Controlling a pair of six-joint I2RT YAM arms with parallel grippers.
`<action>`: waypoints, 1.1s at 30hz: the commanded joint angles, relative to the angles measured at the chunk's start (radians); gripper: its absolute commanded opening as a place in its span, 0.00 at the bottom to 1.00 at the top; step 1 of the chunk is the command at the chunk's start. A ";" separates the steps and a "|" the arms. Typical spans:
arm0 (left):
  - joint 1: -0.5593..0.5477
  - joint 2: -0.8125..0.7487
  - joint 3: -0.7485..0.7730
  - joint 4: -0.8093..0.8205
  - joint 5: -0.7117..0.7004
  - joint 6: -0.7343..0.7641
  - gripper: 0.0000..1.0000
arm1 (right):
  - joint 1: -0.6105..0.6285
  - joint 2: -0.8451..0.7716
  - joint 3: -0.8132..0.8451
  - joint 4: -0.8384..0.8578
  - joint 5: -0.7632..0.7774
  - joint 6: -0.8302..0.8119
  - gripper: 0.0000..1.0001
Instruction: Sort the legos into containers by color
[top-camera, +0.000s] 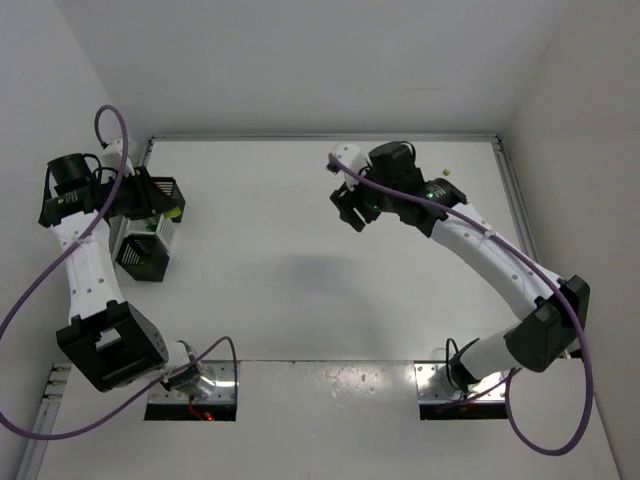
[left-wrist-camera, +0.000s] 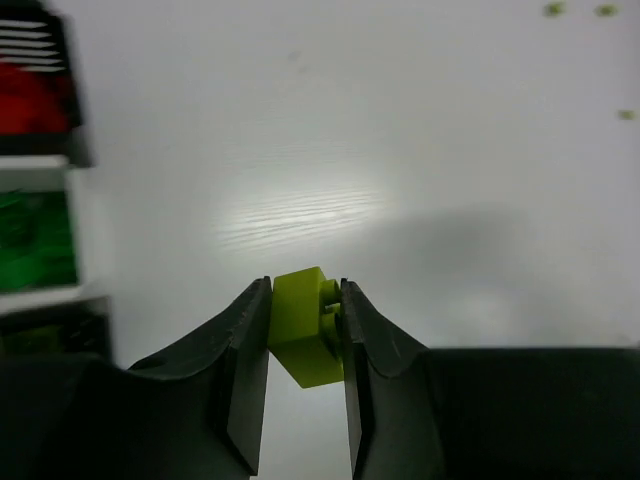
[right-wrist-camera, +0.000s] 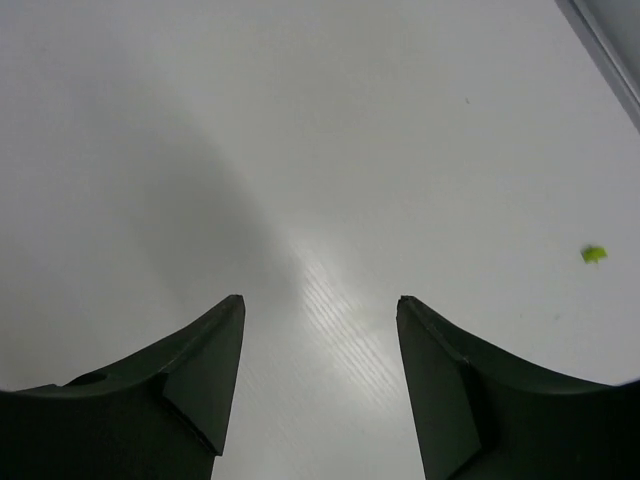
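The white desk (top-camera: 300, 290) fills the scene, with a metal rail (top-camera: 515, 200) along its right edge. The right arm (top-camera: 500, 265) reaches from its base at the near right up and leftward over the middle of the desk. The left arm (top-camera: 85, 265) rises along the left side and bends over the containers. Those three slatted bins sit in a tight row at the far left: a far black bin (top-camera: 170, 190), a white bin (top-camera: 160, 232) beside it, and a near black bin (top-camera: 143, 262). In the left wrist view, one black bin holds red pieces (left-wrist-camera: 35, 95) and the white bin holds dark green pieces (left-wrist-camera: 35, 230). What lies in the third bin cannot be made out. The left gripper (left-wrist-camera: 304, 300) hangs above bare desk just right of the bins, its fingers (left-wrist-camera: 250, 340) clamped on a yellow-green lego (left-wrist-camera: 300, 335), which sits tilted between them. The right gripper (right-wrist-camera: 320, 300) hovers over the middle of the desk with its fingers (right-wrist-camera: 205, 370) apart and nothing between them. A loose yellow-green lego (right-wrist-camera: 593, 254) lies on the desk to its right, well apart from it. A few more tiny yellow-green specks (left-wrist-camera: 553, 9) show blurred far off in the left wrist view.
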 joint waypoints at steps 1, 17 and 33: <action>0.042 -0.007 0.041 -0.053 -0.361 0.142 0.00 | -0.101 -0.033 -0.078 0.029 0.041 0.009 0.63; 0.101 -0.020 -0.124 0.097 -0.700 0.270 0.04 | -0.581 0.146 -0.062 -0.035 -0.177 -0.005 0.63; 0.110 0.092 -0.157 0.154 -0.700 0.259 0.61 | -0.744 0.243 0.002 -0.057 -0.240 0.006 0.63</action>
